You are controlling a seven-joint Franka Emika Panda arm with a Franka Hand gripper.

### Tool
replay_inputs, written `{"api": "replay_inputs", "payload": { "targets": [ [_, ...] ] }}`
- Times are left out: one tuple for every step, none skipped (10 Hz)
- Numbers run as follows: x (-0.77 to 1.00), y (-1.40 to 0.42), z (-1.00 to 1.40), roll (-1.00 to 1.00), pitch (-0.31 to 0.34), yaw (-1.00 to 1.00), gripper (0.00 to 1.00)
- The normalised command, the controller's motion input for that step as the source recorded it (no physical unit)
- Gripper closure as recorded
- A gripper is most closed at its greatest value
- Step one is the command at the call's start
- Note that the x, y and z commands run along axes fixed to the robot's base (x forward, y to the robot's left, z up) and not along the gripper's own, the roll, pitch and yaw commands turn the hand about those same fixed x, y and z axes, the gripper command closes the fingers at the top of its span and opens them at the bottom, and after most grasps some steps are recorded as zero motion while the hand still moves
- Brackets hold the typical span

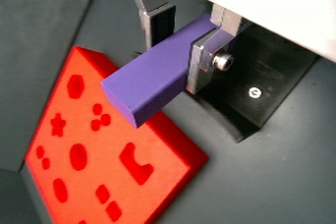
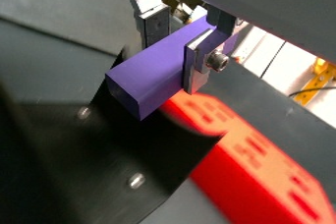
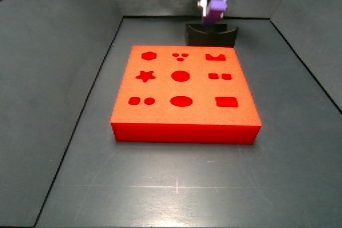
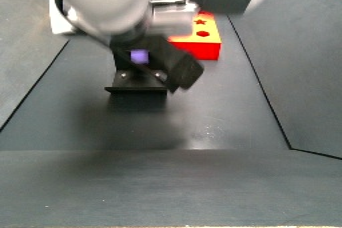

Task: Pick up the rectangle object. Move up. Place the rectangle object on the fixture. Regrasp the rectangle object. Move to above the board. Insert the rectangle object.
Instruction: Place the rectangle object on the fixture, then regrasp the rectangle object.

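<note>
While the red board [image 3: 185, 90] fills the left and middle of the floor in a side view, your gripper [image 3: 214, 7] hangs beyond its far edge, right over the dark fixture [image 3: 211, 33]. Its silver fingers [image 1: 199, 59] pinch the purple rectangle object [image 1: 155, 78], which juts out sideways in both wrist views. You appear to be at the fixture step, placing or regrasping; which one cannot be told. If placing, you next need to open your fingers and leave the object standing in the fixture; if regrasping, you need a firm, square hold, then a lift toward the board's rectangular slot.
</note>
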Motion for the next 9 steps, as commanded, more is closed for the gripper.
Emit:
{"api": "replay_inputs", "payload": {
  "targets": [
    [0.14, 0.10, -0.72, -0.16, -0.058, -0.16, 1.00],
    [0.11, 0.08, -0.52, -0.15, -0.081, -0.13, 1.00],
    [0.09, 0.06, -0.33, -0.13, -0.097, -0.09, 1.00],
    [0.00, -0.50, -0.17, 0.00, 0.000, 0.00, 1.00],
    [0.00, 0.00, 0.00, 0.00, 0.000, 0.00, 0.00],
    [0.00, 0.00, 1.00, 0.00, -0.015, 0.04, 0.00],
    [-0.01, 0.00, 1.00, 0.00, -0.010, 0.05, 0.00],
    [-0.03, 0.00, 1.00, 0.01, -0.002, 0.05, 0.00],
    [-0.04, 0.00, 1.00, 0.02, 0.010, 0.05, 0.00]
  ]
}}
